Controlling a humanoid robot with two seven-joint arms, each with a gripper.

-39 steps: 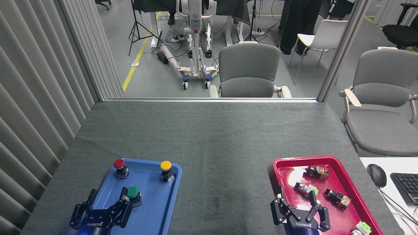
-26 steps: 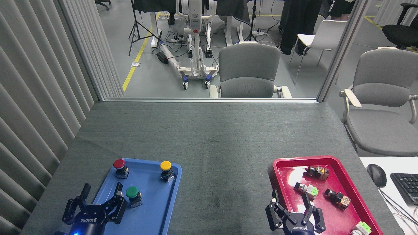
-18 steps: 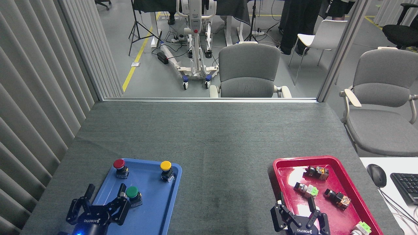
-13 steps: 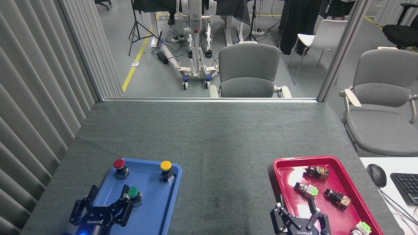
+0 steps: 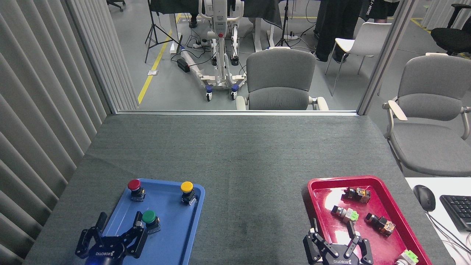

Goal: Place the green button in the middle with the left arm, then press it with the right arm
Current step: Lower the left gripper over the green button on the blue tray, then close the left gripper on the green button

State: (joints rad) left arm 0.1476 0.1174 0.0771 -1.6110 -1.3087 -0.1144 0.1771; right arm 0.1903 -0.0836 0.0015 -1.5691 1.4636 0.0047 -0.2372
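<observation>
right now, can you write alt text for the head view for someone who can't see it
A green button sits on a blue tray beside the open left gripper, with red and yellow buttons farther back. The open right gripper hovers over a red tray of switch parts.

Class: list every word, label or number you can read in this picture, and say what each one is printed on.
"ROBOTIQ", white, on the left gripper.
"ROBOTIQ", white, on the right gripper, partly cut off by the picture's edge.
Keyboard key legends: too small to read.
White lettering on a person's dark clothing: cut off, unreadable.
</observation>
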